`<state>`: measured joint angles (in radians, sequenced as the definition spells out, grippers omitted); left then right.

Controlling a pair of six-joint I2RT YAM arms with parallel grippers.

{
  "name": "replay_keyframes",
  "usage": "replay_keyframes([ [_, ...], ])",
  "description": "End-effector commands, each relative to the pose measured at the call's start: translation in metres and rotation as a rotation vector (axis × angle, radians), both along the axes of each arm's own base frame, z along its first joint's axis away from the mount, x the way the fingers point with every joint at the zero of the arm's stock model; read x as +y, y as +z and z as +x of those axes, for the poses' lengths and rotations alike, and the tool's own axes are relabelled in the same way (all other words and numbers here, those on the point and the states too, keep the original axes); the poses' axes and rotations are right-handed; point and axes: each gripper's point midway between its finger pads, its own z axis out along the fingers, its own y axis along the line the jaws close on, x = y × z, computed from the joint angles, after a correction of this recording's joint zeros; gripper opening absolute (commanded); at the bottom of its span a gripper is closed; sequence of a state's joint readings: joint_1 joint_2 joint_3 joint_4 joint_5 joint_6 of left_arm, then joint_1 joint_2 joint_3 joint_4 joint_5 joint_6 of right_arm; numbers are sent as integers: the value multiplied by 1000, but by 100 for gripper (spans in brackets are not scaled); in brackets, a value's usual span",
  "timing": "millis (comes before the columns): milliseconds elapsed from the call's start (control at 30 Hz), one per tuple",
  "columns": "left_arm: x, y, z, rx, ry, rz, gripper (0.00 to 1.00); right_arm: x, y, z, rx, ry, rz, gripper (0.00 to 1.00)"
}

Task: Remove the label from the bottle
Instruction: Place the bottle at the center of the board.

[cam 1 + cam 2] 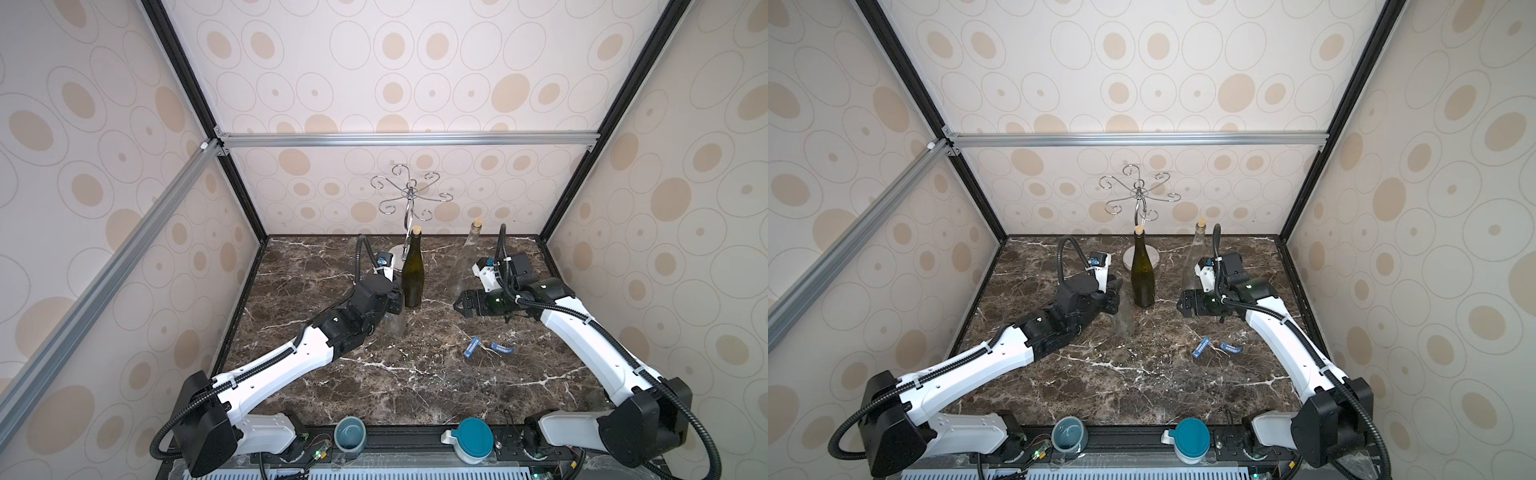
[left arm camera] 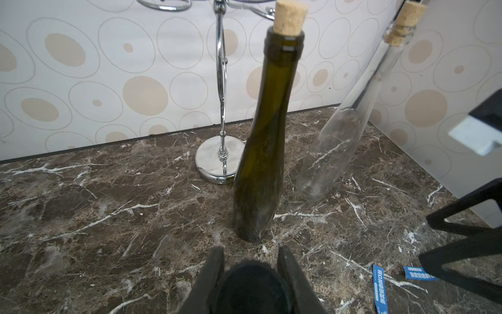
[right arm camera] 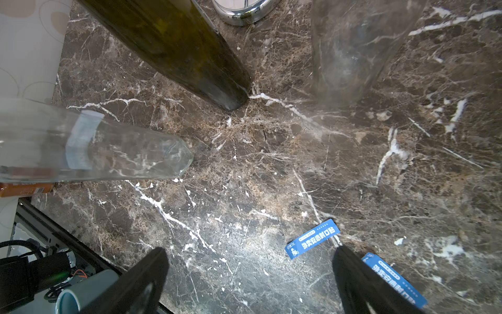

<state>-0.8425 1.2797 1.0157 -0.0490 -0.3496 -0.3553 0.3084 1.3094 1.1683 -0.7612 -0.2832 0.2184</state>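
A clear glass bottle (image 1: 395, 322) (image 1: 1124, 320) (image 3: 108, 146) stands left of centre on the marble table. My left gripper (image 1: 397, 299) (image 1: 1115, 297) (image 2: 250, 252) is shut on its dark top, the jaws pressed against both sides. A pale rectangular strip (image 3: 81, 138) is stuck on the bottle's side. Two blue labels (image 1: 471, 347) (image 1: 502, 348) (image 3: 312, 239) lie loose on the table. Above the table to the right, my right gripper (image 1: 461, 305) (image 1: 1181, 305) (image 3: 250, 252) hangs open and holds nothing.
A corked green bottle (image 1: 412, 274) (image 2: 263, 152) stands just behind the held one. A corked clear bottle (image 1: 467, 262) (image 2: 339, 146) stands at the back right. A chrome glass rack (image 1: 409, 195) is at the back wall. A mug (image 1: 350, 434) and teal-lidded jug (image 1: 471, 440) sit at the front edge.
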Motion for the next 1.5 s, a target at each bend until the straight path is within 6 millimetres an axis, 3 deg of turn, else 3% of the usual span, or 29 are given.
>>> replay_keyframes([
  [0, -8, 23, 2, -70, 23, -91, 6, -2, 1, -4, -10, 4, -7, 98],
  [167, -14, 12, 1, -66, 18, -71, 7, -3, 0, -5, -9, 1, -10, 98],
  [333, -21, 3, -1, -49, -4, -63, 15, -3, -1, -5, -9, 2, -12, 98],
  [767, -34, 1, -16, -54, -175, 37, 64, -3, 0, -5, -13, 1, -13, 98],
  [1033, -25, 17, -20, -78, -319, 57, 92, -7, 5, -6, -38, -10, -20, 98],
  [1167, -18, 14, -9, -28, -415, 73, 97, -6, 7, -6, -41, -7, -15, 98],
  [1467, -24, 16, -20, 6, -718, 38, 100, -9, 9, -6, -42, -8, -29, 98],
])
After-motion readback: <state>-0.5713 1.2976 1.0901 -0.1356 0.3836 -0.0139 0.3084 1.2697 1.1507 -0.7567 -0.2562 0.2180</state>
